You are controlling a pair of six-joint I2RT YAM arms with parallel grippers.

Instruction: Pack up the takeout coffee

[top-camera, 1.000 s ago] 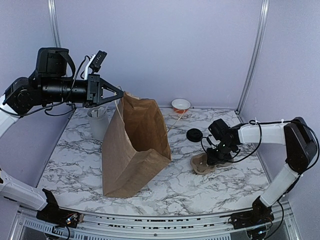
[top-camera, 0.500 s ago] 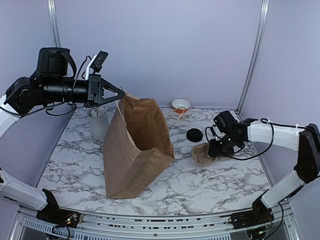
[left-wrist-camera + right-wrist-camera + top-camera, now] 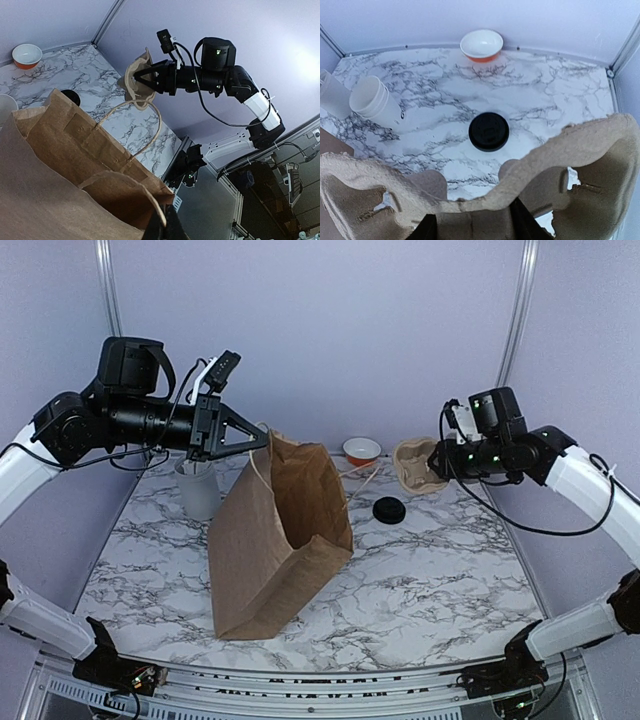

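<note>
The left tool (image 3: 257, 439) is clenched on a handle of the brown paper bag (image 3: 275, 540), which stands open on the desk (image 3: 430, 580). The right tool (image 3: 440, 462) grips a cardboard cup carrier (image 3: 413, 465) in the air, with the black lid (image 3: 388, 508) on the desk below. The stacked white paper cups (image 3: 372, 102) sit on the desk near the bag.

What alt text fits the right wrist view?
The right gripper holds a brown pulp cup carrier across the foreground. Below it, the marble table carries a black lid, stacked white paper cups and an orange-and-white bowl.
</note>
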